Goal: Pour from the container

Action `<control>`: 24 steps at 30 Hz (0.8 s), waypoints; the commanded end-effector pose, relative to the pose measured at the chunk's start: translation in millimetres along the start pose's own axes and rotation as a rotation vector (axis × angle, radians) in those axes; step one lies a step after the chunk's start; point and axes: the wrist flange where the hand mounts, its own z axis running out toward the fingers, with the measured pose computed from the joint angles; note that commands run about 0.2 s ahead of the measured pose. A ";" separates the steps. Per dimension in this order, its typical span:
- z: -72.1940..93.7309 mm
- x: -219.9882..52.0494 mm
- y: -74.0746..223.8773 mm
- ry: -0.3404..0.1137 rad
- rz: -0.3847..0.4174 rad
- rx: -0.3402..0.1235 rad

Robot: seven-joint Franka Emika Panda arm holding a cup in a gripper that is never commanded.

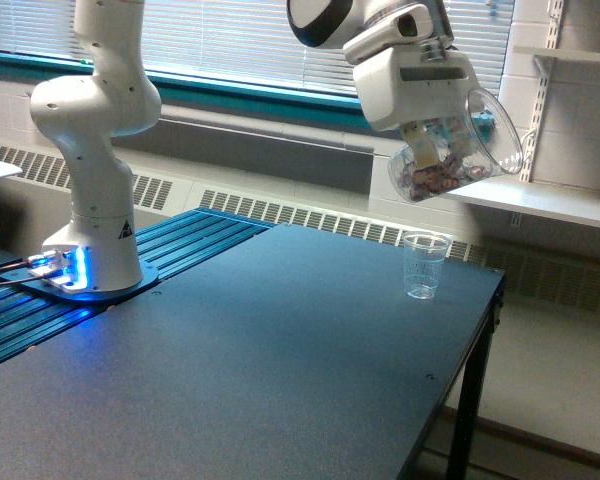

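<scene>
My base (90, 270) stands at the exterior view's left. Further right, my gripper (425, 125) is clamped on the container (460, 150) — tilted, small pieces inside — held in the air above a small clear cup (425, 265) on the table (280, 370).

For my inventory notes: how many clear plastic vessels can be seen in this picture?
2. The container hangs tilted in the claw above the table, with small pieces inside. The cup stands upright on the table below it. None seems hidden.
</scene>
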 end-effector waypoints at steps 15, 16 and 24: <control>12.1 -16.1 19.3 -0.050 0.157 -0.038; 12.8 -23.1 16.0 -0.054 0.157 -0.037; 9.5 -103.9 -21.3 -0.130 0.096 -0.013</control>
